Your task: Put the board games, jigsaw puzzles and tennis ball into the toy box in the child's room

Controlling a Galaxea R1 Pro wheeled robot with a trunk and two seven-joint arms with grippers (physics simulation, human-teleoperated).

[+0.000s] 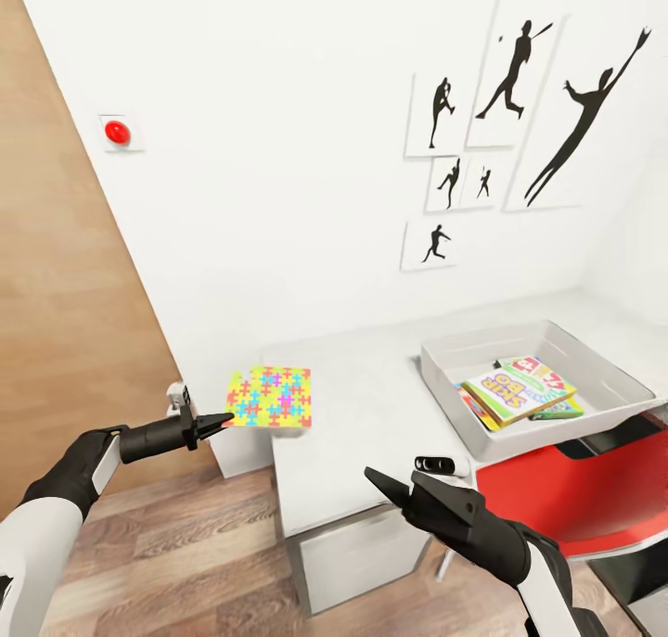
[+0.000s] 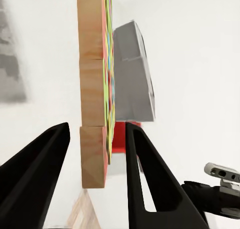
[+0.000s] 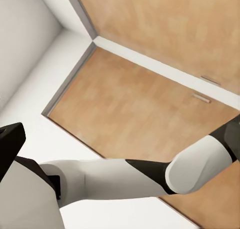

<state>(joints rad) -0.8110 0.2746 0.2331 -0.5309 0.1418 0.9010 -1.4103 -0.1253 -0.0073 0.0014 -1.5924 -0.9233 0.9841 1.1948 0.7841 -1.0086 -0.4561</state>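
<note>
The left gripper pinches only the puzzle's near edge above the table corner; a thin hold could let it droop or slip. The right gripper looks open and empty. Beyond, games lie in the box.

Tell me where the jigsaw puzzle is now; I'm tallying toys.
In the head view, the jigsaw puzzle sits between the left gripper fingers, above the table top's left end.
</note>
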